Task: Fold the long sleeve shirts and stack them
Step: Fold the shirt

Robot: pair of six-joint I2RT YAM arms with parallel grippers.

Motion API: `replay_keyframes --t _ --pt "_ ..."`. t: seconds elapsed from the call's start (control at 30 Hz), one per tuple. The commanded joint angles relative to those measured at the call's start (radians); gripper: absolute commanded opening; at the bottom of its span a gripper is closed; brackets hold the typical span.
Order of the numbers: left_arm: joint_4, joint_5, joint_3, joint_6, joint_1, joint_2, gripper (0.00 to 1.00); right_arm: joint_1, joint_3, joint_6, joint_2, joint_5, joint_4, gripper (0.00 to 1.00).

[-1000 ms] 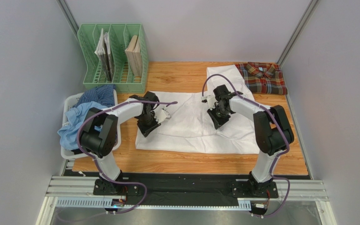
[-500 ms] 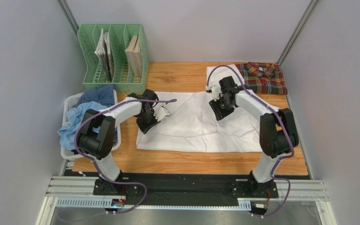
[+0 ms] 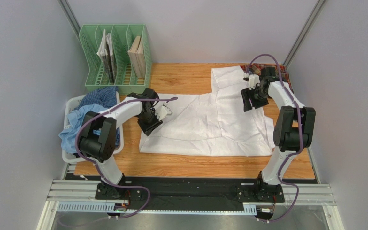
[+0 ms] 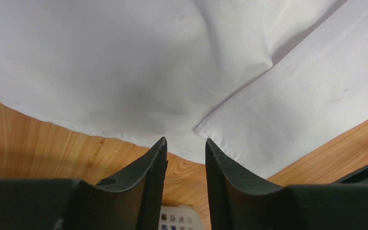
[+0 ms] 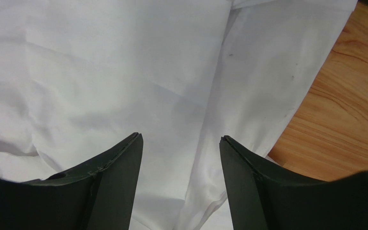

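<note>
Wooden table (image 3: pixel 186 167): you had one white shirt (image 3: pixel 205 124) spread mid-surface, one plaid shirt (image 3: pixel 287 76) at its far right corner, and two blue shirts (image 3: pixel 75 128) in one basket (image 3: pixel 72 102) at the left edge. Left gripper (image 4: pixel 185 141) and right gripper (image 5: pixel 180 136) hung spread over white cloth, gripping nothing.

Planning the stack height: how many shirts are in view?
4: white shirt spread mid-table; plaid shirt at the far right corner, partly hidden; light blue shirt and dark blue checked shirt in the basket at left. More may be buried there.

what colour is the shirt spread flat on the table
Plain white; the shirt shows best in the top external view.
</note>
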Motion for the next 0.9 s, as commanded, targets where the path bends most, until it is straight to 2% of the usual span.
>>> replay_keyframes --t 0.0,0.67,0.77,0.8,0.83,0.87 --pt "0.005 0.034 0.020 0.000 0.005 0.025 0.43 -0.036 0.016 -0.061 0.055 0.016 -0.025 0.64" --pt "-0.010 0.085 -0.034 0.020 0.005 0.081 0.46 -0.064 -0.032 -0.058 0.140 -0.008 -0.014 0.56" --pt "-0.013 0.083 -0.040 0.025 0.005 0.072 0.36 -0.067 -0.029 -0.055 0.140 -0.016 -0.016 0.44" --pt "-0.015 0.082 -0.040 0.023 0.005 0.062 0.24 -0.069 -0.027 -0.054 0.138 -0.021 -0.016 0.39" --pt "-0.019 0.080 -0.037 0.022 0.005 0.055 0.20 -0.070 -0.026 -0.052 0.137 -0.025 -0.016 0.31" --pt "-0.024 0.088 -0.031 0.014 0.005 0.046 0.18 -0.072 -0.027 -0.051 0.127 -0.028 -0.016 0.28"
